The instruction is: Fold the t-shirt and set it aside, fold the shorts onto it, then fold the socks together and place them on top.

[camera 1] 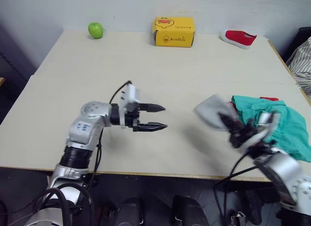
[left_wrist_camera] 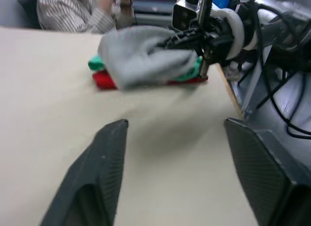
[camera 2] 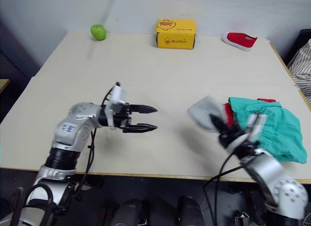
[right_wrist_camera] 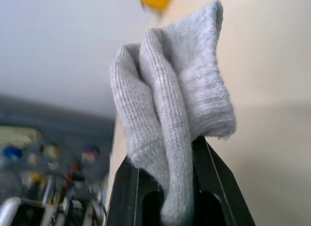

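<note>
Socks in the air, close to the teal shorts

My right gripper (camera 1: 233, 130) pinches the grey socks (camera 1: 212, 111) just beside the teal shorts (camera 1: 274, 121) stacked on the red t-shirt (camera 1: 268, 98) near the right edge. Left gripper (camera 1: 159, 117) spread wide over bare table (camera 1: 160, 65). Far edge: one green apple (camera 1: 95, 29), one yellow box (camera 1: 174, 31), one red shoe (camera 1: 238, 38).

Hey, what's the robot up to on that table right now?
It is finishing a laundry stack. The right gripper is shut on the grey socks, holding them above the table beside the teal shorts, which lie on the red t-shirt. The left gripper hovers open and empty over the table's middle. The socks are not yet on the pile.
</note>
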`<state>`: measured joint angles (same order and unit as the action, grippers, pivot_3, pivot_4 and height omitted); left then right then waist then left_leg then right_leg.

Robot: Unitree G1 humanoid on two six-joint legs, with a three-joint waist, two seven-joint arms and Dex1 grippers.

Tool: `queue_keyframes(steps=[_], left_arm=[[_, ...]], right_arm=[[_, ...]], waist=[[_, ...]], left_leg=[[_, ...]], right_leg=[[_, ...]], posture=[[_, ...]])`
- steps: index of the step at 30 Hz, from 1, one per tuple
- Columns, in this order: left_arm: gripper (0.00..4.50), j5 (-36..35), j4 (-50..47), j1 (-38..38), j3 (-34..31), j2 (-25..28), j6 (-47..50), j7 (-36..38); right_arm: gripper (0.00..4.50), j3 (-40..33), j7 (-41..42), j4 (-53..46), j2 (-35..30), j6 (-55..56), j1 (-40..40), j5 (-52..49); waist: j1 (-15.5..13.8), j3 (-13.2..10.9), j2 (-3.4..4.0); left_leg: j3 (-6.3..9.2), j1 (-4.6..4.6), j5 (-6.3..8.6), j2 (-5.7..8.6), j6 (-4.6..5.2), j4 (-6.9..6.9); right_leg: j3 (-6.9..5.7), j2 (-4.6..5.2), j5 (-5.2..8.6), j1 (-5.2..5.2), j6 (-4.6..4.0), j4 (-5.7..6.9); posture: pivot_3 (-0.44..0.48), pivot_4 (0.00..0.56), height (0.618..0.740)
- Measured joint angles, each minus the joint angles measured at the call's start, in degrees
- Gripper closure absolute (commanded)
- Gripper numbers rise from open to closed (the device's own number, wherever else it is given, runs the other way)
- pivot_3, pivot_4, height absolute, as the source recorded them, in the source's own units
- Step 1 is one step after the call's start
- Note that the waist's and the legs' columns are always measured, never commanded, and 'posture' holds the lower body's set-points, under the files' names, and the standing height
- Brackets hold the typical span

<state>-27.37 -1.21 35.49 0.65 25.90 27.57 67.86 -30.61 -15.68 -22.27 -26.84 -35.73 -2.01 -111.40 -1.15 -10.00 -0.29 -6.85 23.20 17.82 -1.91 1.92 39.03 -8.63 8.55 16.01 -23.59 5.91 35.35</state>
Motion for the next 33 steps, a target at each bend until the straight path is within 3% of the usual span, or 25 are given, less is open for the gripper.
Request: queue_keyframes(steps=[7, 14, 21, 27, 30, 32, 33], left_arm=[[0.00, -6.4, -6.4, -8.6, -4.9, -0.1, 1.4, -3.5], [0.00, -9.0, -9.3, -13.4, -5.5, 0.2, 0.9, -3.7], [0.00, -9.3, -9.4, -13.4, -6.7, 1.8, -0.1, -4.6], [0.00, -9.2, -9.4, -15.5, -8.6, 4.1, -1.9, -4.9], [0.00, -7.3, -9.0, -17.1, -9.1, 6.5, -4.0, -5.4], [0.00, -6.2, -8.5, -17.8, -9.4, 7.7, -5.0, -5.7], [0.00, -5.9, -7.5, -18.2, -9.5, 8.7, -5.6, -5.7]], right_arm=[[4.43, -12.1, 2.8, 9.7, -2.7, 7.0, -1.9, 6.8], [4.43, -12.2, 4.7, 27.9, -4.4, 5.8, 5.5, 15.5], [2.00, -12.8, 1.8, 35.4, -7.4, -1.4, 8.4, 15.5], [0.03, -17.7, 2.5, 35.6, -20.4, -14.8, -0.8, 10.3], [0.03, -19.6, 12.1, 36.8, -32.7, -22.8, -9.5, 17.6], [0.03, -21.0, 21.8, 36.8, -38.9, -23.4, -14.5, 25.6], [0.03, -21.2, 30.7, 35.5, -42.2, -20.9, -18.9, 32.6]], waist=[[0.0, 0.0, 0.02], [0.6, -0.1, 0.25], [1.1, -0.1, 0.29], [0.8, -0.1, 0.35], [0.6, -0.1, 0.45], [0.8, -0.1, 0.43], [0.8, -0.1, 0.44]], left_leg=[[-0.27, -0.04, -0.04, 0.11, 0.22, 0.03], [-0.35, -0.11, -0.07, 0.07, 0.16, 0.01], [-0.47, -0.12, -0.08, 0.11, 0.23, 0.01], [-0.51, -0.10, -0.01, 0.12, 0.31, -0.04], [-0.65, -0.11, 0.21, 0.11, 0.66, -0.03], [-0.75, -0.19, 0.28, 0.07, 0.73, -0.04], [-0.78, -0.19, 0.35, 0.07, 0.74, -0.04]], right_leg=[[0.06, 0.02, -0.31, 0.10, 0.54, -0.59], [0.54, -0.01, -0.31, 0.03, 0.48, -0.48], [0.71, 0.01, -0.33, 0.03, 0.51, -0.38], [0.83, 0.00, -0.34, 0.03, 0.53, -0.71], [0.91, -0.02, -0.38, 0.00, 0.61, -0.82], [0.88, -0.07, -0.41, 0.01, 0.64, -0.84], [0.89, -0.08, -0.41, -0.01, 0.65, -0.84]], posture=[[0.000, 0.150, 0.740], [0.000, 0.150, 0.740], [0.000, 0.150, 0.740], [0.000, 0.150, 0.740], [0.000, 0.150, 0.740], [0.000, 0.150, 0.740], [0.000, 0.150, 0.740]])
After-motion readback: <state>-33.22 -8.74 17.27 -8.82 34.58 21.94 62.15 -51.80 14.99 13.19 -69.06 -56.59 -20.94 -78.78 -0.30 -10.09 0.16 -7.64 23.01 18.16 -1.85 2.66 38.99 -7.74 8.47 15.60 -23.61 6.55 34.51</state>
